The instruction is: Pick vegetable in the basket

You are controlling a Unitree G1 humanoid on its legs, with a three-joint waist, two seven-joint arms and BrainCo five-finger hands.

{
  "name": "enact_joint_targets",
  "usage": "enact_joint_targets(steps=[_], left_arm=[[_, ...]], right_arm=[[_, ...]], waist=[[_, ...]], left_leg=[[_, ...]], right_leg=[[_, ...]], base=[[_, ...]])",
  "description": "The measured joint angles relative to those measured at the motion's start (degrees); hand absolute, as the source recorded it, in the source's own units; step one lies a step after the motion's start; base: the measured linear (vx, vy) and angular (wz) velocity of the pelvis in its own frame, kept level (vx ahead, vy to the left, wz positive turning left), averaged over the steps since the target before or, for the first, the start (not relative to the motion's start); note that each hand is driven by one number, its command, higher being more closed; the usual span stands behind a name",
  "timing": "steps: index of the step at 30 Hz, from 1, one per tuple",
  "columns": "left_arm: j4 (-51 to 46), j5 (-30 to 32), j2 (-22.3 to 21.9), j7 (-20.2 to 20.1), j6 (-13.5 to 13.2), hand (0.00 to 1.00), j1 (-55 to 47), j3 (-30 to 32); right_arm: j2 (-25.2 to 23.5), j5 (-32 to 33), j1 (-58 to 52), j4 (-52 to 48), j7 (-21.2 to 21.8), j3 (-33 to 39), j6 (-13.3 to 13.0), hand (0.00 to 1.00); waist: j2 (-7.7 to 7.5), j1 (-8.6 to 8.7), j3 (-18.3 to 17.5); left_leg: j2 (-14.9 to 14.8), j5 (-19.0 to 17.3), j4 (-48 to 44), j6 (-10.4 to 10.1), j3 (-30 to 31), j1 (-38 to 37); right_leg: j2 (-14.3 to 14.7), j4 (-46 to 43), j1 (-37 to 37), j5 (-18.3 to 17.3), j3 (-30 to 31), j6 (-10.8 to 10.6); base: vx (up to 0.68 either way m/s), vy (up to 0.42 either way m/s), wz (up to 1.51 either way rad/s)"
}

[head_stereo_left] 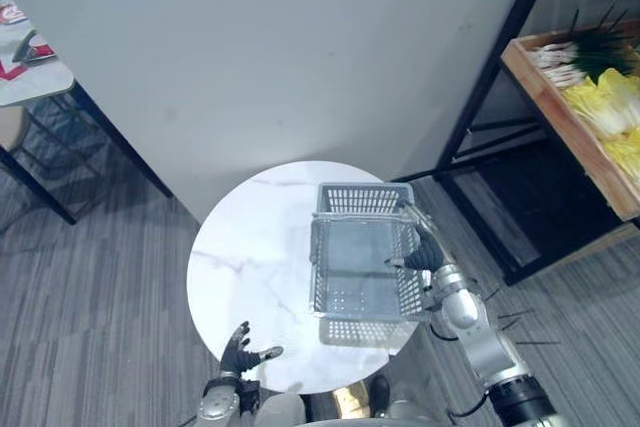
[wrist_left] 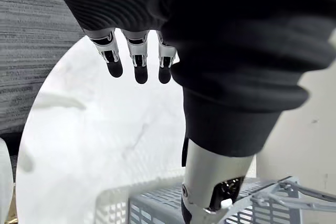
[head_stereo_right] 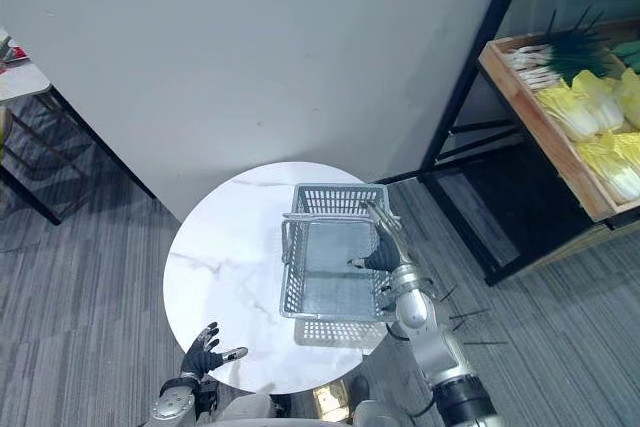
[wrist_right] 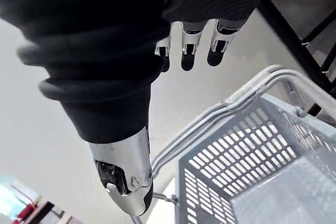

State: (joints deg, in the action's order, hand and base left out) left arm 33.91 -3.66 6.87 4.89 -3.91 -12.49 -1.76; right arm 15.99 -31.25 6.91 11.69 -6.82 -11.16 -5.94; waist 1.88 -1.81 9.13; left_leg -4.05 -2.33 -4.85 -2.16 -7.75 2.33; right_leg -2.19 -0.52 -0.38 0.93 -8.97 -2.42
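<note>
The vegetables point(head_stereo_left: 608, 107), pale yellow leafy heads and a bunch of green-topped stalks point(head_stereo_left: 585, 47), lie in a wooden crate point(head_stereo_left: 555, 107) on a black shelf point(head_stereo_left: 495, 67), well to the right of the basket point(head_stereo_left: 362, 197) and beyond it. The basket is empty and sits on the right half of the round counter point(head_stereo_left: 250, 247).

The right robot hand point(head_stereo_left: 428, 252) hovers at the basket's right rim, released. In the right wrist view its fingers point(wrist_right: 188, 51) hang straight with the thumb apart and nothing in them. Whether it touches the rim I cannot tell. The left robot hand point(head_stereo_left: 240, 352) is also released, spread over the counter's near edge, left of the basket.

The step in hand looks like taking hold of the basket. To do it well, the right hand should first close round the basket's handles point(wrist_right: 247, 95), so the basket isn't dragged, then lift. When picking a vegetable later, take one head on the side nearest the basket, from above. Close round its thick middle rather than the loose leaf tips, which would likely tear or slip. Mind the crate's front edge and the shelf posts.
</note>
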Motion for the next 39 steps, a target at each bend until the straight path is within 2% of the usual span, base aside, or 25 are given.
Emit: enact_joint_targets(steps=[6,8,12,13,16,22,26,29,33,36,39], left_arm=[[0.0,-0.1,0.3,0.1,-1.0,0.0,0.0,0.0],[0.0,-0.2,0.4,0.1,-1.1,0.0,0.3,0.0],[0.0,-0.8,0.4,0.3,-1.9,0.0,1.3,0.0],[0.0,-0.9,0.4,0.4,-2.0,0.0,1.6,0.0],[-0.9,-2.4,0.4,0.7,-3.0,0.0,3.1,-0.1],[-0.8,-3.2,0.3,1.7,-3.6,0.0,3.6,-0.1],[-0.6,-3.4,0.2,1.7,-3.6,0.0,4.1,0.1],[-0.6,-3.4,0.1,1.7,-3.6,0.0,4.1,0.1],[-1.3,-2.8,0.1,1.5,-3.2,0.0,4.1,0.2],[-2.5,-1.7,0.1,1.3,-2.6,0.0,3.9,1.0],[-4.4,-0.6,0.3,1.3,-1.9,0.0,3.1,2.8]], right_arm=[[2.5,-1.0,8.7,10.7,-0.8,-2.5,0.4,0.0],[2.9,-1.1,11.8,13.4,-1.4,-3.4,0.4,0.0],[3.8,-1.6,22.5,21.7,-1.9,-5.5,1.1,0.0],[4.0,-1.6,24.3,23.0,-1.9,-5.6,1.3,1.0],[5.9,-1.8,30.8,28.2,-2.9,-5.6,1.9,1.0],[6.8,-1.9,33.5,29.2,-3.0,-5.7,1.9,1.0],[6.8,-1.3,32.7,26.7,-3.0,-5.5,1.9,1.0],[6.9,-1.0,29.2,22.5,-3.0,-4.1,2.5,1.0],[6.9,-0.5,19.5,14.5,-3.0,2.8,2.9,1.0],[5.8,2.9,11.8,8.3,-3.0,7.6,3.6,1.0],[4.2,7.1,4.2,0.8,-2.9,11.4,4.0,1.0]], waist=[[0.58,-1.11,0.3],[0.81,-2.11,0.6],[1.95,-2.5,2.5],[2.18,-2.5,2.8],[2.78,-3.72,5.2],[2.56,-3.77,6.3],[1.84,-3.7,7.2],[1.71,-3.79,7.2],[1.13,-3.51,7.4],[0.78,-2.21,7.3],[0.29,-1.68,7.1]], left_leg=[[1.6,3.2,4.6,1.1,1.7,1.5],[2.2,3.5,5.0,1.2,1.8,2.1],[3.0,5.0,7.0,1.8,2.4,3.6],[3.1,5.2,7.1,1.9,2.5,4.2],[3.4,5.6,7.2,2.3,2.9,5.5],[4.0,6.0,8.6,2.8,3.4,5.7],[4.1,6.1,9.2,2.8,3.1,5.1],[4.0,6.2,10.2,2.7,3.0,4.0],[4.0,6.2,10.2,2.6,3.0,1.7],[4.0,6.1,10.2,2.6,2.8,0.4],[3.9,6.0,10.2,2.5,1.3,-1.3]], right_leg=[[-1.0,0.8,-2.5,0.5,-1.7,-0.8],[-1.1,0.8,-3.3,0.6,-1.7,-1.0],[-1.4,0.8,-5.4,1.0,-2.2,-1.3],[-1.5,0.9,-6.0,1.2,-2.3,-1.3],[-1.7,1.5,-7.1,2.2,-2.4,-1.3],[-2.1,2.0,-7.4,2.4,-2.9,-1.3],[-2.1,2.0,-7.3,2.3,-2.4,-1.3],[-2.0,2.1,-6.6,2.3,-2.1,-1.3],[-2.0,2.2,-4.4,2.3,-1.7,-1.3],[-2.0,2.0,-3.2,2.4,-0.4,-1.3],[-2.0,1.4,-2.5,2.4,1.6,-1.3]], base=[[0.03,0.028,0.17],[0.03,0.031,0.02],[0.01,0.024,0.08],[-0.01,0.025,0.06],[-0.01,0.047,0.06],[0.01,0.025,0.06],[0.02,0.013,-0.03],[0.05,0.006,-0.02],[0.06,0.011,-0.01],[0.01,0.005,0.0],[-0.02,0.019,-0.28]])
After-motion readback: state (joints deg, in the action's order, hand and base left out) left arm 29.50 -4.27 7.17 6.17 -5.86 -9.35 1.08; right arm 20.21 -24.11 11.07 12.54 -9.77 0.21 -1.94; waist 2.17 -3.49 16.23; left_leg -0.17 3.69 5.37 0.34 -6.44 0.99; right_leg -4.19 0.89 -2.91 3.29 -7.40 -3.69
